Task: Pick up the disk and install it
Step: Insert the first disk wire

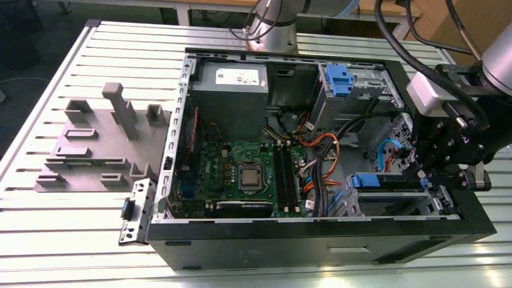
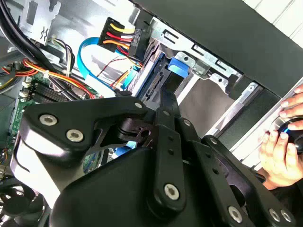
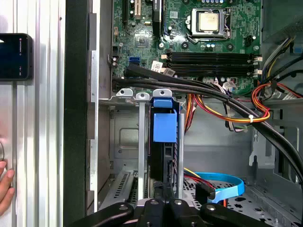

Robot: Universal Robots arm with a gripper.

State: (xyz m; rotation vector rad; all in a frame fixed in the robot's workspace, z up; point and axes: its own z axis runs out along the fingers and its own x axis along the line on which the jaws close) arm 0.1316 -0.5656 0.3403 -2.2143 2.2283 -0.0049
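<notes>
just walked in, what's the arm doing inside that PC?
The robot's tool reaches into the open computer case, right at the disk. The disk, framed by blue rails, stands on edge in a slot of the metal drive cage next to the motherboard. Whether it is fully seated is hard to tell. A person's hand is just outside the case.

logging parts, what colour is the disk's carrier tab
Blue; the carrier tab shows best in the first wrist view.
</notes>
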